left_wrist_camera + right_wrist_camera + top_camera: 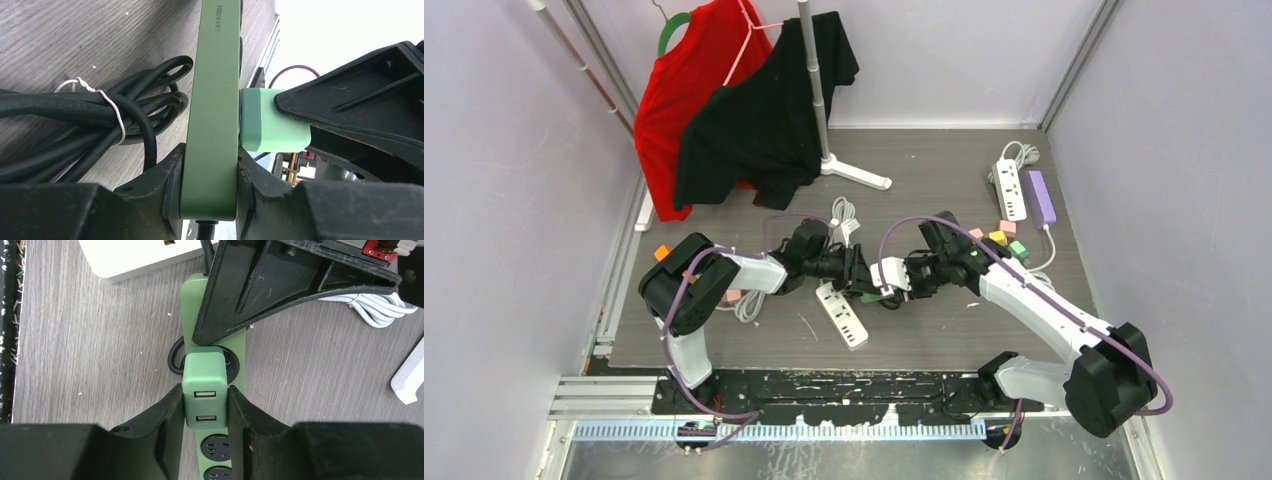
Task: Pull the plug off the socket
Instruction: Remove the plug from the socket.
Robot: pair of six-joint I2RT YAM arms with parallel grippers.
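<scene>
Clamping one plug [202, 382], one green strip [212, 100].

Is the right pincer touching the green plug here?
Touching. The right wrist view shows the right pincer with its fingers pressed against both sides of the plug, no gap.

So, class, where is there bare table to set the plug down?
Bare wood lies between the rack's foot and the back white power strip, and between the front white power strip and the right arm. The middle is crowded.
</scene>
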